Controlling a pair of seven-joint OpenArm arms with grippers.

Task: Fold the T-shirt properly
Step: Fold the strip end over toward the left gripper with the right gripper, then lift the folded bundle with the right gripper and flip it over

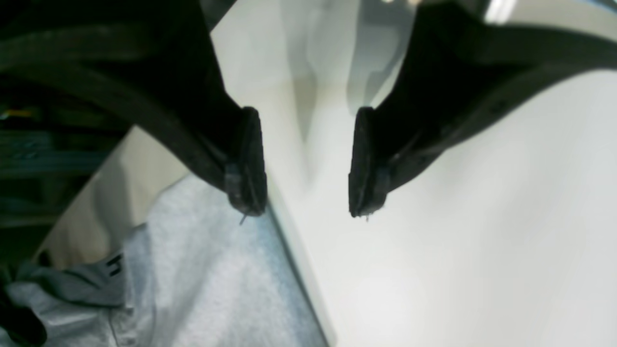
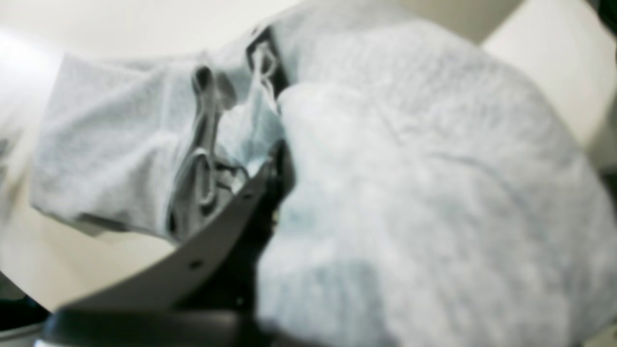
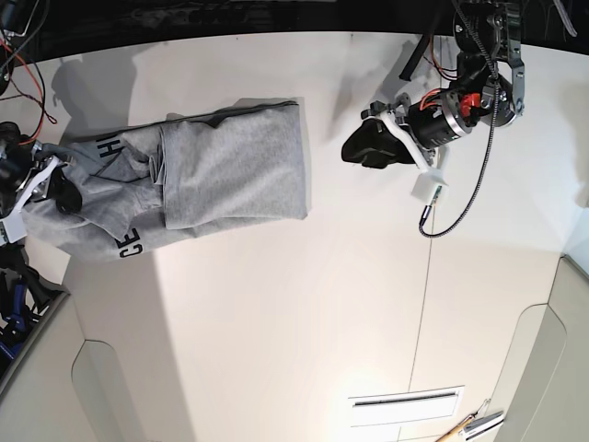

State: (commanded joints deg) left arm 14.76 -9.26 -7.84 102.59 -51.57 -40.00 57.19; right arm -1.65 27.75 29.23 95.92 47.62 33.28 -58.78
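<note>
The heather-grey T-shirt (image 3: 230, 166) lies partly folded at the table's left. Its right part is flat and its left part is bunched, with black lettering (image 3: 129, 244) showing. My right gripper (image 3: 57, 189) is at the shirt's far left end. In the right wrist view its gripper (image 2: 279, 159) is shut on the T-shirt (image 2: 409, 168), and the cloth drapes over the fingers and hides one of them. My left gripper (image 3: 363, 147) is open and empty, off to the right of the shirt. In the left wrist view the gripper (image 1: 308, 193) hangs over bare table, with the shirt's edge (image 1: 207, 270) at lower left.
The white table (image 3: 304, 313) has a seam down its right half. A black cable with a white connector (image 3: 428, 193) hangs below the left arm. A slot (image 3: 405, 401) and some tools (image 3: 469, 425) sit at the front right. Loose wires (image 3: 18, 64) lie at the far left.
</note>
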